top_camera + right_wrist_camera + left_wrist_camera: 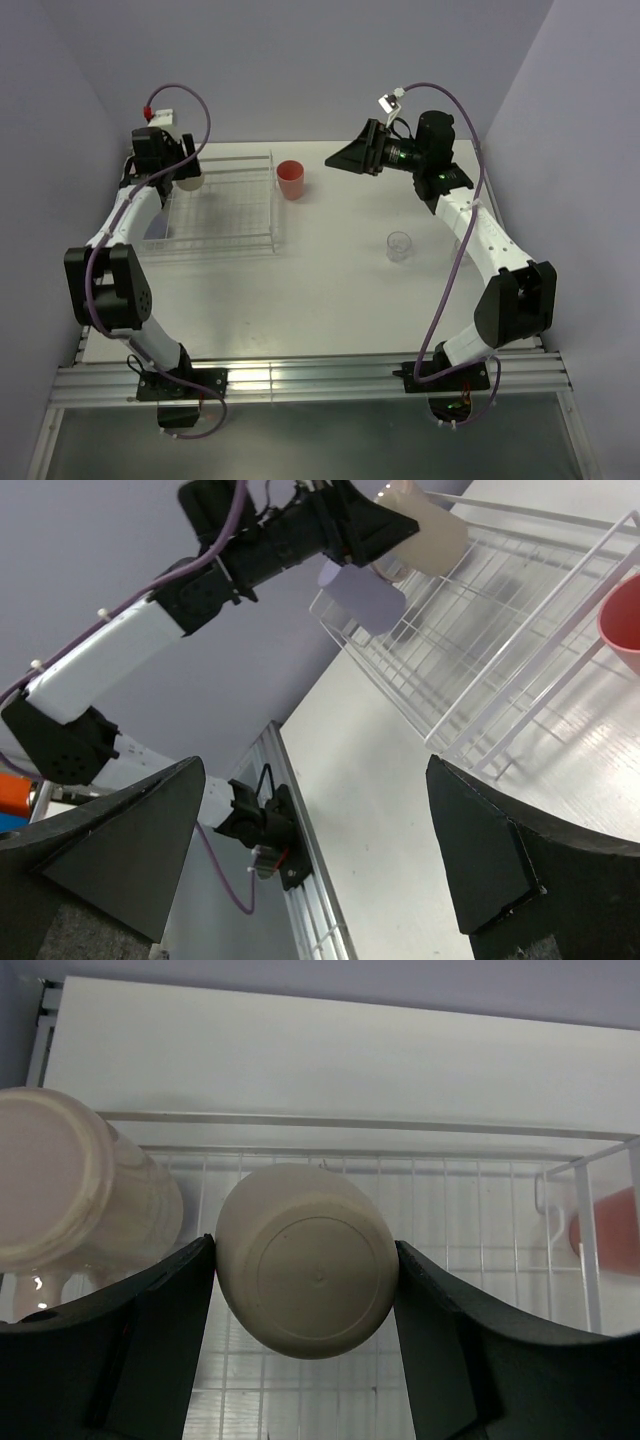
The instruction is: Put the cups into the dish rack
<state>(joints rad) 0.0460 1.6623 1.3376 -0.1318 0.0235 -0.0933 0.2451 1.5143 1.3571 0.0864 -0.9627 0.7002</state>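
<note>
From above, my left gripper (pixel 183 176) clasps the tan cup (pixel 190 181) over the rack's (pixel 250 215) 10 o'clock corner. The red cup (pixel 290 180) stands just outside at 2 o'clock, and a glass (pixel 399 246) sits well apart at 4.

Left wrist: the tan cup's base faces me, with a mug (pixel 70 1185) at 9.

Right wrist: my right gripper (pixel 315 780) gapes, empty. A lavender cup (pixel 360 598) sits in the rack.
</note>
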